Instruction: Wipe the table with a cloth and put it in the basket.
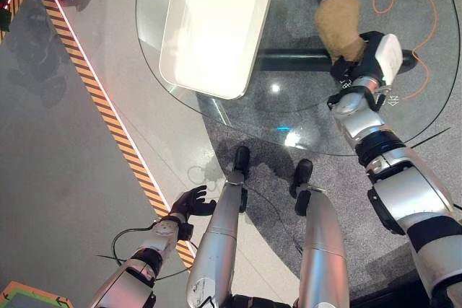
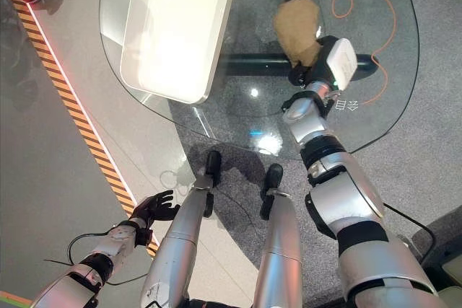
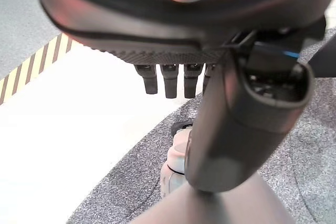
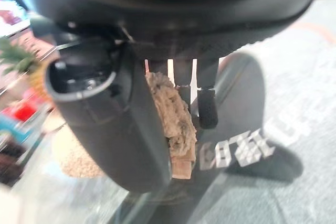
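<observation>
The right hand point(image 1: 361, 59) was clamped on the tan cloth point(image 1: 339, 25) at upper right, over the glass table point(image 1: 303, 117), probably for wiping. The white basket point(image 1: 216, 27) waited upper centre. The left hand point(image 1: 191, 203) hung lower left, fingers relaxed.

Worktop point(image 1: 303, 117): clear glass, glossy, glare spots seen on it. Basket point(image 1: 216, 23): smooth white plastic by the look, matt sheen. Cloth point(image 1: 339, 25): tan, fuzzy, rough-napped fabric, bunched in the right hand point(image 1: 355, 68), whose shell is seen as dark, smooth plastic. Floor point(image 1: 65, 171): grey, smooth, slightly reflective; speckled grey carpet point(image 1: 274, 178) is noted under the worktop.
</observation>
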`<state>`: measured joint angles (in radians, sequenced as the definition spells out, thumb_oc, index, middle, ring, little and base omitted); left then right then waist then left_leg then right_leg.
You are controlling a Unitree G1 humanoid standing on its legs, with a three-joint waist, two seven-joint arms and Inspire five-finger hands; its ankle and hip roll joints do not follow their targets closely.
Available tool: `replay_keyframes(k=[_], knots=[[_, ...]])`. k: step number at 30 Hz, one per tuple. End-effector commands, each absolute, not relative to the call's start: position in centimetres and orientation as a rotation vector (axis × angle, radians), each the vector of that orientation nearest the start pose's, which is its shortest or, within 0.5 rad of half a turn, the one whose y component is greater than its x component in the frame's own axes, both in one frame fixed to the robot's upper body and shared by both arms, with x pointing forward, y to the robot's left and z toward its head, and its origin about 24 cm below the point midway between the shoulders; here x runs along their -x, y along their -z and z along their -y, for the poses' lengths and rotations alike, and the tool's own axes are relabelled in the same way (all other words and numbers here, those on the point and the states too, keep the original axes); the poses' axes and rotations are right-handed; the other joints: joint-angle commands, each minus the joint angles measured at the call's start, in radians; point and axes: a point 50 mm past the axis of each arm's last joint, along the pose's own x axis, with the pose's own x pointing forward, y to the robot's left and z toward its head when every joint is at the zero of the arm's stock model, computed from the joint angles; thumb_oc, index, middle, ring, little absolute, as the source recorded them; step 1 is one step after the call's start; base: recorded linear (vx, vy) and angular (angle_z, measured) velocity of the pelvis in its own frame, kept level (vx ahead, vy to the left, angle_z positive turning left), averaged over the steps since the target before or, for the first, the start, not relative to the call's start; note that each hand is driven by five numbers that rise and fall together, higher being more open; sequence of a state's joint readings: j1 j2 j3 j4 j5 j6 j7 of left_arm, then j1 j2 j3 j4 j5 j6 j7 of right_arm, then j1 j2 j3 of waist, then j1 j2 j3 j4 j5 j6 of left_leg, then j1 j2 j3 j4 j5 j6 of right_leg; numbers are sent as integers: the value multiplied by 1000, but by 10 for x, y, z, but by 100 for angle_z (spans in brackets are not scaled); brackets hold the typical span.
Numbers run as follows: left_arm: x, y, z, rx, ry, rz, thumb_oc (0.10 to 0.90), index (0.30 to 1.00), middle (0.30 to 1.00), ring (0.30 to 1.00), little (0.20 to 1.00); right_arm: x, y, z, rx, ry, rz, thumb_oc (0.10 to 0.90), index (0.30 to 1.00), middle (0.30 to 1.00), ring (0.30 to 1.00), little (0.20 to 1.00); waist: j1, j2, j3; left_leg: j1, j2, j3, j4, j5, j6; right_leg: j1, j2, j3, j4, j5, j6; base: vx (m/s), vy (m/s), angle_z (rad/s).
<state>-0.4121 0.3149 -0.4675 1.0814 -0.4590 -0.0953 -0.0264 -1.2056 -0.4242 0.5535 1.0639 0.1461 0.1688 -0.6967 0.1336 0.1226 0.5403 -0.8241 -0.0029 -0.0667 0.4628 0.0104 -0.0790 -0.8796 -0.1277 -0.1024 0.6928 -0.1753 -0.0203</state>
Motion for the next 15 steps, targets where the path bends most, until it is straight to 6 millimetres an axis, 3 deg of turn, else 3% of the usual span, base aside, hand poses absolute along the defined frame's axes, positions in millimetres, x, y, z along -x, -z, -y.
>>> replay_keyframes(k=[1,5,15], knots=[[-234,104,-181,-147,135,-763,800,900,900,900,900,-416,-238,140,794,427,382,100,300,300,300,200,8,37,-20,40,-48,63,23,-59,86,50,6,-28,-81,57,11,-22,11,4],[-235,104,-178,-146,137,-763,800,900,900,900,900,-416,-228,128,824,366,368,100,300,300,300,200,6,38,-20,41,-49,65,19,-56,86,50,5,-29,-85,60,11,-6,4,1],[-241,101,-171,-142,142,-748,800,900,900,900,900,-410,-180,97,923,149,270,100,300,300,300,200,4,33,-20,39,-47,71,2,-44,88,49,3,-37,-101,70,12,0,0,0]])
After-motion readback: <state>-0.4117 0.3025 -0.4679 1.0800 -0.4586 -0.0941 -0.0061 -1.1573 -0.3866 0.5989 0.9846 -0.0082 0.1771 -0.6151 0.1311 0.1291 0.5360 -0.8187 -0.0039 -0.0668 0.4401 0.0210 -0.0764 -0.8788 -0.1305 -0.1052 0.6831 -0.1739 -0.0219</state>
